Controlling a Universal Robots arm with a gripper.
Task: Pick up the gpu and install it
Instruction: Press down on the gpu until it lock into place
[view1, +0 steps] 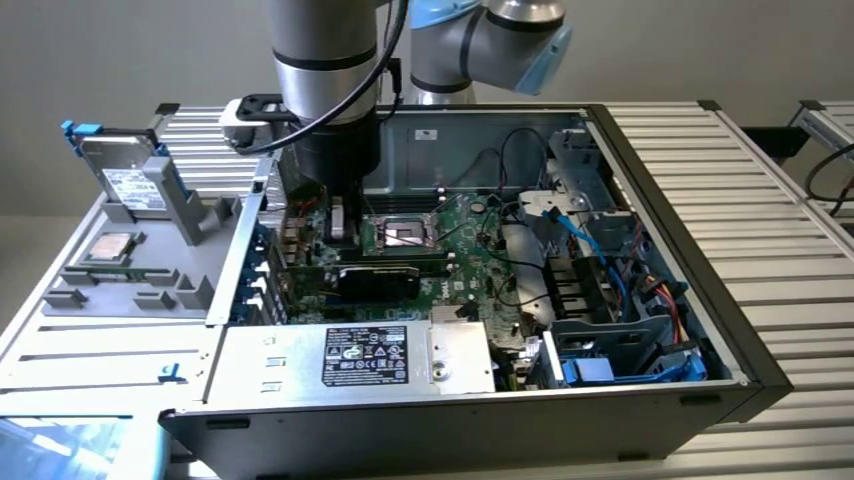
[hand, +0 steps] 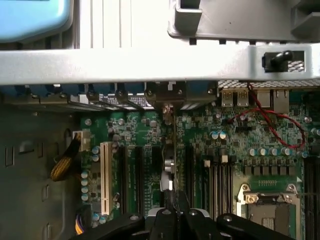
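The gpu (view1: 383, 282) stands on edge over the large green motherboard (view1: 470, 240) inside the open computer case (view1: 667, 300), its black cover facing the exterior camera. In the wrist view I look along the card's thin edge (hand: 172, 165), which runs between the black expansion slots toward its silver bracket (hand: 167, 95) at the case's rear wall. My gripper (view1: 339, 236) reaches down into the case at the card's end nearer the exterior view's left. Its black fingers (hand: 176, 219) are shut on the gpu's top edge. Whether the card sits fully in a slot I cannot tell.
The CPU socket (view1: 400, 235) lies just behind the card. A power supply (view1: 360, 355) fills the case's near side, and blue cables (view1: 587, 250) and drive bays take the exterior view's right. A silver hard drive rests on a grey fixture outside. A white slot (hand: 105, 175) and red wires (hand: 272, 120) flank the card.
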